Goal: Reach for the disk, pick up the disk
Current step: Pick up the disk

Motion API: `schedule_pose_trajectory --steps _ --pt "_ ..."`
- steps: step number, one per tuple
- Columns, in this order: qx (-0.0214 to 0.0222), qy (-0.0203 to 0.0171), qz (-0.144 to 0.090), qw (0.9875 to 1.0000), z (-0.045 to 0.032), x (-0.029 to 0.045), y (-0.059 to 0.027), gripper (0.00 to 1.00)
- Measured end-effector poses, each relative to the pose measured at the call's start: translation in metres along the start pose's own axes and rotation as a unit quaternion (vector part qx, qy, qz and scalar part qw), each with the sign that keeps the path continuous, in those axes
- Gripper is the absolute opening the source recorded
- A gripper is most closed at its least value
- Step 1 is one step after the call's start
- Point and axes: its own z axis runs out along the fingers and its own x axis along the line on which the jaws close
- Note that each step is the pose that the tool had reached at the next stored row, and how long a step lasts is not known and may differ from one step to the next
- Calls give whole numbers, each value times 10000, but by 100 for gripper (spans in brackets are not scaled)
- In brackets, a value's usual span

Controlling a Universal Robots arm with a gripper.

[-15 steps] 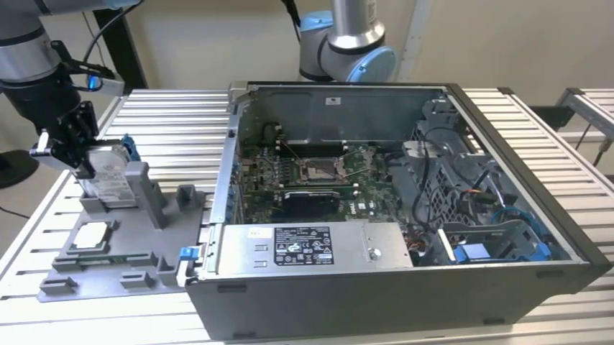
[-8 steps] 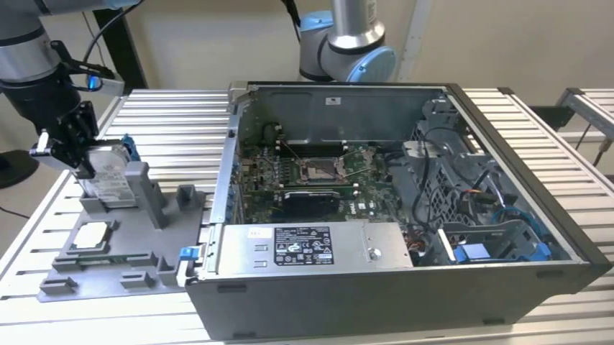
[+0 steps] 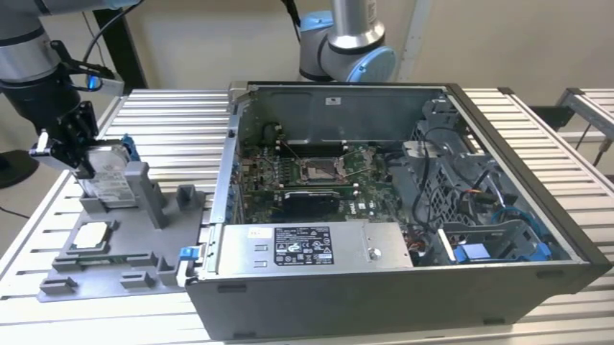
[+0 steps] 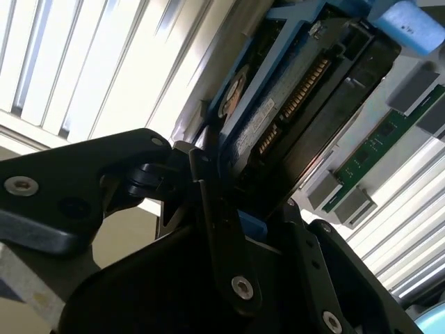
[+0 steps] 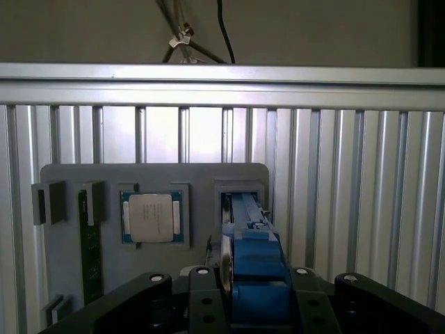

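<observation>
1. Closest to the wrist cameras, the tool (image 5: pixel 253 292) straddles the disk (image 5: pixel 256 268). One black finger lies on each broad face, and the fingers (image 4: pixel 217 229) appear pressed in, pinching the disk across its thickness.
2. The disk stands on edge in a slot of the grey holder (image 5: pixel 69 182), its blue frame turned toward the first wrist view. In the exterior view it is at the exterior view's left, leaning slightly and well apart from the open computer case (image 3: pixel 384 287).
3. For this step, a firm grip that sits square on both faces looks essential, since the metal sides are smooth and could slip. The pull probably needs to run straight along the slot walls, because a skewed lift could jam the blue frame against the holder.
4. Just beside the slot sit a white-topped chip (image 5: pixel 153 217) and, further along, a green memory stick (image 5: pixel 87 243). Both appear loose in their pockets, so the tool does best to avoid knocking the holder.
5. The contact between pads and disk is covered by the fingers, so how deep the grip goes cannot be told. Nor is it clear whether the disk's lower edge rests in the slot or has cleared it.
6. Beyond the holder, the slatted metal worktop (image 5: pixel 348 209) runs to a rail. In the exterior view, the boxy power supply (image 3: pixel 307 248) lies inside the case, and a second arm (image 3: pixel 346 43) behind it is cut off by the frame's edge.
</observation>
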Motion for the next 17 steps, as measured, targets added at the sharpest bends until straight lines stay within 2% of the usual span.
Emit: schedule_pose_trajectory --steps 10,17 --pt "-1 0 0 10000 -102 0 -1 0" --pt "0 10 0 10000 -199 0 -2 0"
